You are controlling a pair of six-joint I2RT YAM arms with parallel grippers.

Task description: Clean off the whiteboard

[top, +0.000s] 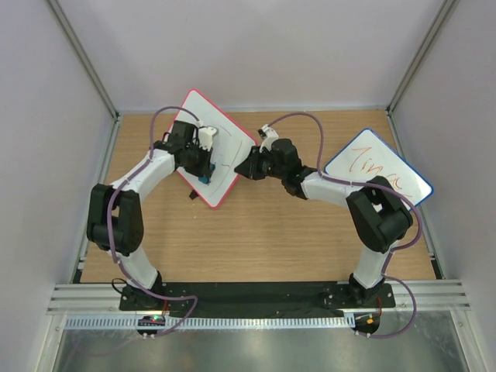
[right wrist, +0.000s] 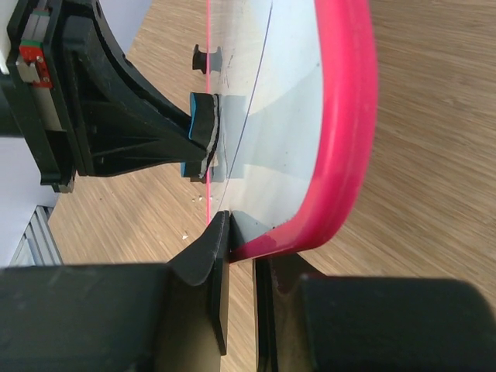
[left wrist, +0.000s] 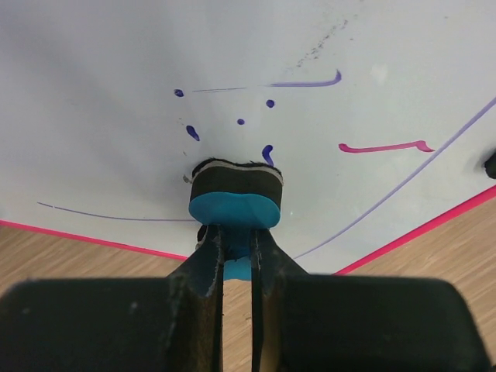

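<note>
The whiteboard (top: 223, 139), white with a thin red-pink frame, is tilted up off the table at the back left. My right gripper (top: 249, 164) is shut on its right edge (right wrist: 310, 225) and holds it. My left gripper (top: 203, 172) is shut on a blue eraser with a black felt pad (left wrist: 235, 198). The pad presses against the board face (left wrist: 155, 93). Purple lines and dots (left wrist: 267, 151) and a short red stroke (left wrist: 384, 147) remain around the eraser. The right wrist view shows the eraser (right wrist: 203, 128) side on against the board.
A blue-framed board (top: 377, 167) with orange writing lies at the right, partly under my right arm. A small black object (top: 189, 194) lies on the wooden table (top: 271, 232) near the board's lower corner. Grey walls enclose the table.
</note>
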